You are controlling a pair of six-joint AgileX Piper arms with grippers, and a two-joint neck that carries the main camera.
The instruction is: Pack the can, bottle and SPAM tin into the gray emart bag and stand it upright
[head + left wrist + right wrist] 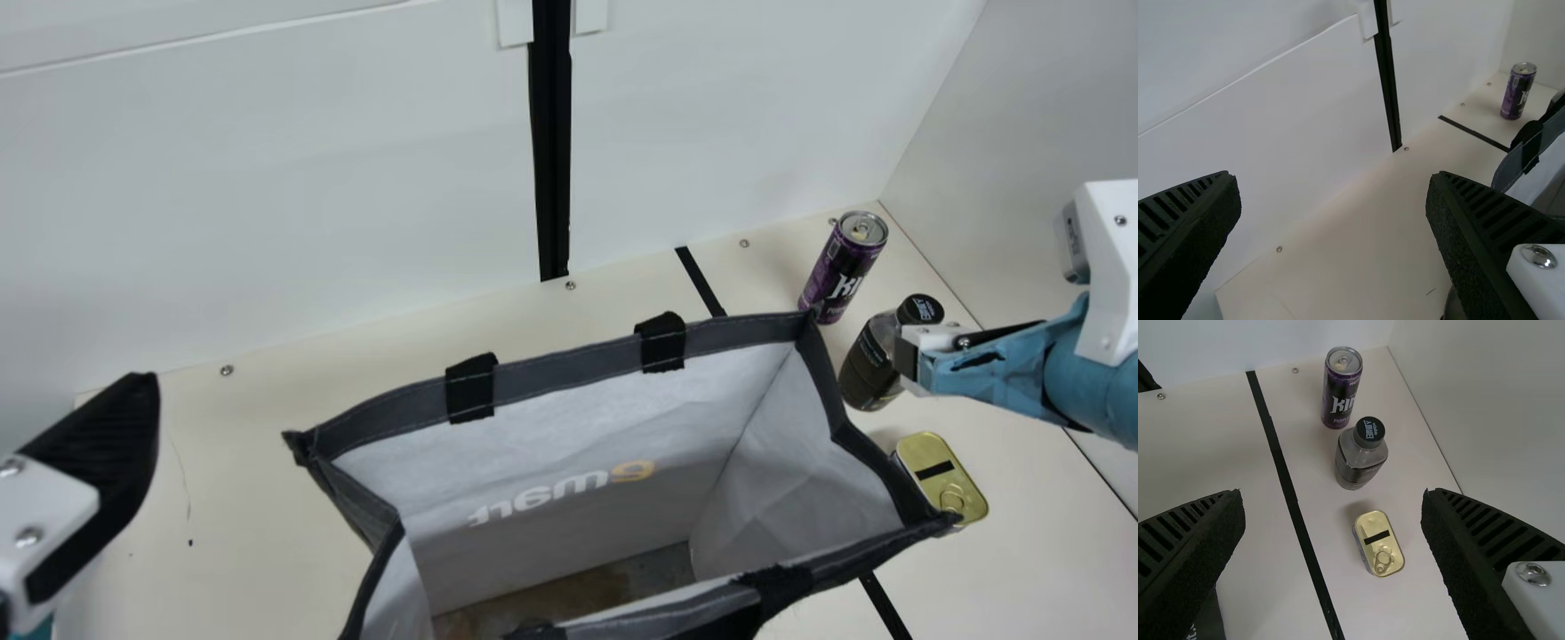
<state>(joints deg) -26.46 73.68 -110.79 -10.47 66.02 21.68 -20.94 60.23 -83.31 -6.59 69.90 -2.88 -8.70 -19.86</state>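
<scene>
- The SPAM tin (pixel 1371 523), below the right tool (pixel 1333 496), is judged heavy and stiff; it is best gripped across its width.
- The bottle (pixel 1360 461), beyond it, may slip; mid-body is to be clasped.
- The can (pixel 1339 397), farther still, is to be held lightly round its waist.
- The soft bag (pixel 569 365) is set between right tool and left tool (pixel 1331 175), both spread apart, empty.

Bottle (pixel 1361 460) between can (pixel 1340 395) and SPAM tin (pixel 1371 528), bag (pixel 569 427) left
</scene>
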